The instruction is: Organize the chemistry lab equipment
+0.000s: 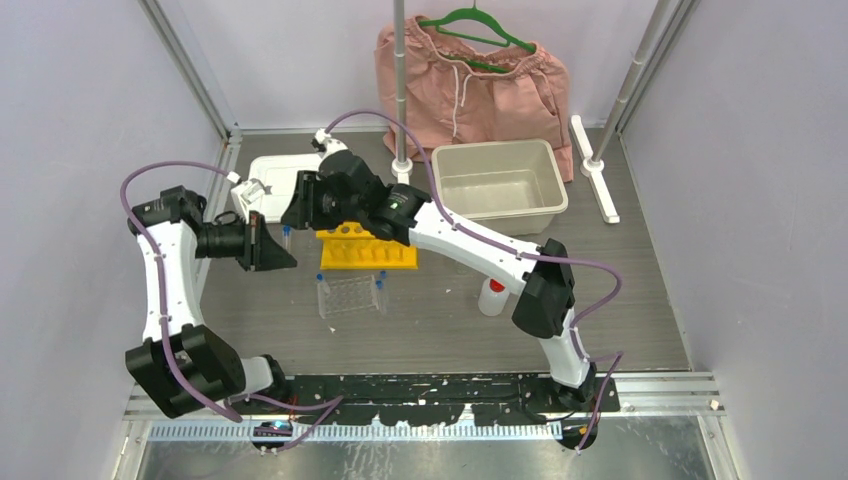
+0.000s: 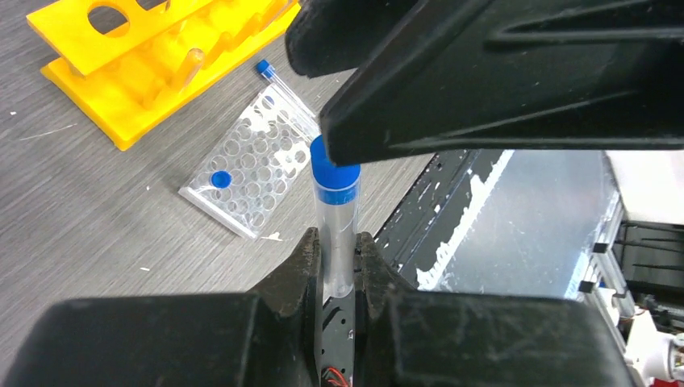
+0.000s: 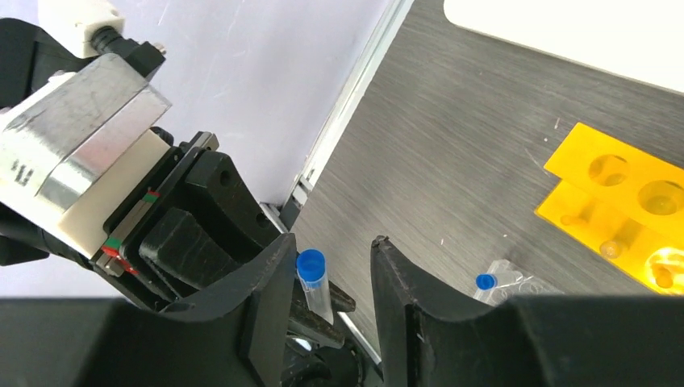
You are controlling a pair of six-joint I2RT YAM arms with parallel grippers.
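My left gripper point(image 2: 337, 242) is shut on a clear blue-capped tube point(image 2: 335, 218) and holds it upright above the table's left side point(image 1: 287, 238). My right gripper point(image 3: 335, 250) is open, with its fingers on either side of the tube's cap point(image 3: 311, 264). The cap is close to its left finger. The yellow holed rack point(image 1: 365, 250) stands mid-table. In front of it is the clear plastic tray point(image 1: 350, 295), with one tube lying on it point(image 2: 282, 85) and a blue cap standing in it point(image 2: 220, 179). The white squeeze bottle point(image 1: 492, 297) stands to the right. I see no beakers.
A beige bin point(image 1: 498, 185) sits at the back right, and a flat white board point(image 1: 280, 178) at the back left. Pink shorts on a green hanger point(image 1: 470, 85) hang behind a metal pole point(image 1: 400, 90). Frame posts stand at the back corners.
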